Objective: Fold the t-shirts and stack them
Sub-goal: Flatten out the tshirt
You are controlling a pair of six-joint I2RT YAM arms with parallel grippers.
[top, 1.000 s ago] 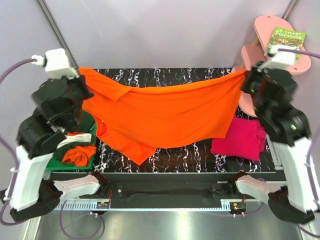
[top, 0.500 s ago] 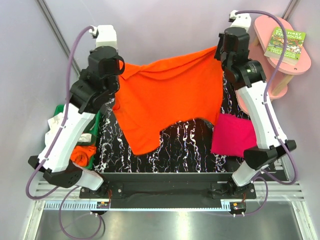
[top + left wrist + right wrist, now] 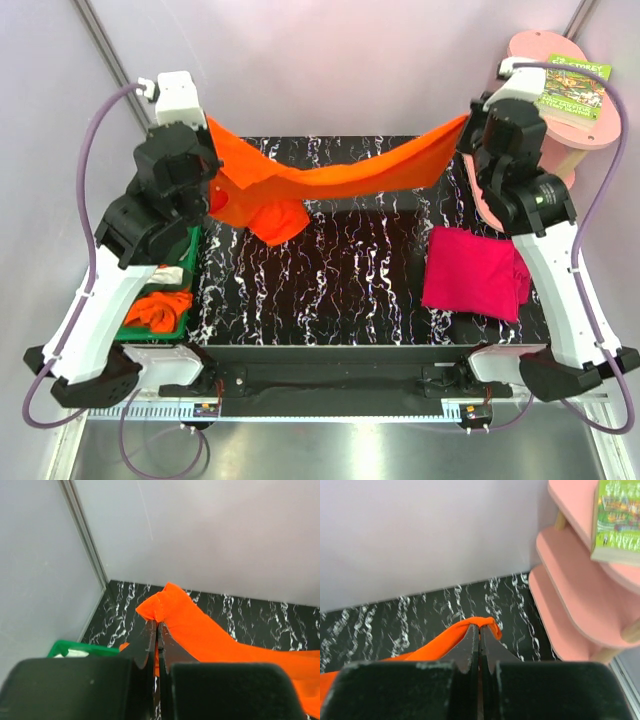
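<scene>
A bright orange t-shirt [image 3: 330, 177] hangs between my two grippers above the back of the black marbled table [image 3: 350, 280]. My left gripper [image 3: 212, 128] is shut on its left end, seen in the left wrist view [image 3: 157, 625] with cloth [image 3: 200, 632] trailing right. My right gripper [image 3: 466, 122] is shut on its right end, also in the right wrist view [image 3: 480, 626], where the cloth [image 3: 435, 647] runs left. A folded magenta-pink t-shirt [image 3: 475, 273] lies flat at the table's right.
A green bin [image 3: 185, 262] at the left edge holds white, dark green and orange shirts [image 3: 158, 308]. A pink shelf unit [image 3: 560, 100] with a green book [image 3: 573, 82] stands at the back right, close to my right arm. Grey walls close the back.
Both arms have moved, and the orange shirt sags between them across the back of the table. It hung wide before; now it is a narrow band, bunched at the left.
</scene>
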